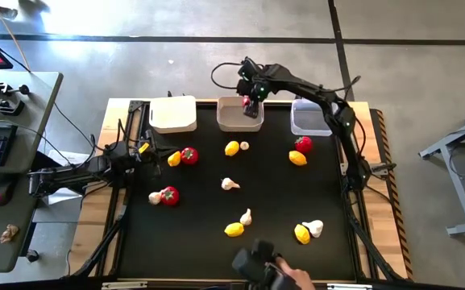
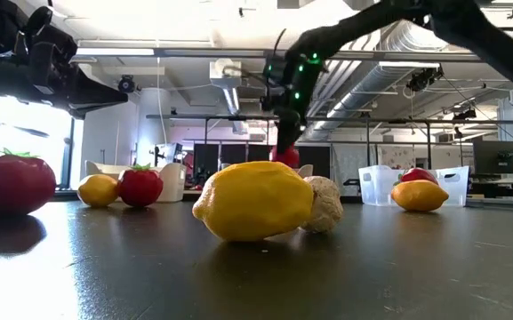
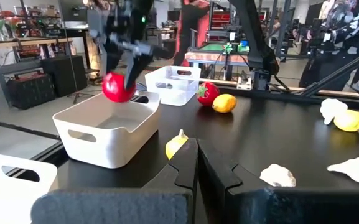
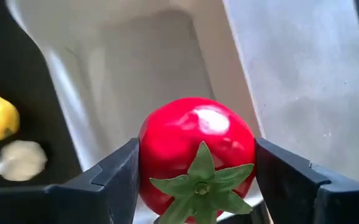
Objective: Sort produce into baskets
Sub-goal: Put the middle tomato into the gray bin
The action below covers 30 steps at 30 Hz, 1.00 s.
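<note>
I am holding a glossy red round toy tomato with a green leafy top (image 4: 196, 155) pinched between the two dark fingers of my right gripper (image 1: 248, 103), hanging directly above the open greyish-white rectangular plastic basket (image 1: 230, 121) in the middle of the row, so the drop lies straight down; my left gripper (image 3: 196, 180) is waiting pressed together at the table's left edge

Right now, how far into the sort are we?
Barely started: none of the three baskets shows any produce inside. In hand: the right gripper holds a tomato over the middle basket, not yet released. Left: three tomatoes, lemons and garlic bulbs scattered on the table. The left gripper waits shut at the table's left edge.
</note>
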{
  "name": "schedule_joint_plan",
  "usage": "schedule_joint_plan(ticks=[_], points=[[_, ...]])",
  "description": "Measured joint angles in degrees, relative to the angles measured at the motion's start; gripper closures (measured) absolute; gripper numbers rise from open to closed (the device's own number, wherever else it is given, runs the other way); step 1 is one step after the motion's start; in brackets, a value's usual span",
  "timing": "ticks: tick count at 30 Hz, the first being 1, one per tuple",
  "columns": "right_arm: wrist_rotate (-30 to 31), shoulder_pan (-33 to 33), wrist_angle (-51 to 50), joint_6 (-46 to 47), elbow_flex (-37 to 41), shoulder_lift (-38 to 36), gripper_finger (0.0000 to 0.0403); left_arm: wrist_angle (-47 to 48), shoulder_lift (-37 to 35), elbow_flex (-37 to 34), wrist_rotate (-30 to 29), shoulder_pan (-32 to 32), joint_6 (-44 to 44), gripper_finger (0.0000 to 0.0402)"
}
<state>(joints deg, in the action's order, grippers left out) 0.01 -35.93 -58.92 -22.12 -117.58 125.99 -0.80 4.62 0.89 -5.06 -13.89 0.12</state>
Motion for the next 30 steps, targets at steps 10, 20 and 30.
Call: schedule_joint_plan(ticks=[10,20,30], points=[[3.52,-0.16,0.11,-1.08,0.00,3.72,0.0149,0.00,0.00,0.02,0.13,0.01,0.00,0.0401],[4.13,-0.21,0.44,-2.04,-0.04,7.66,0.0148,0.02,0.00,0.01,0.50,0.00,-0.64,0.0402],[9.47,1.21,0.39,-0.87,-0.37,7.90,0.0112,0.07,0.00,0.00,0.85,0.00,-2.91,0.0401]])
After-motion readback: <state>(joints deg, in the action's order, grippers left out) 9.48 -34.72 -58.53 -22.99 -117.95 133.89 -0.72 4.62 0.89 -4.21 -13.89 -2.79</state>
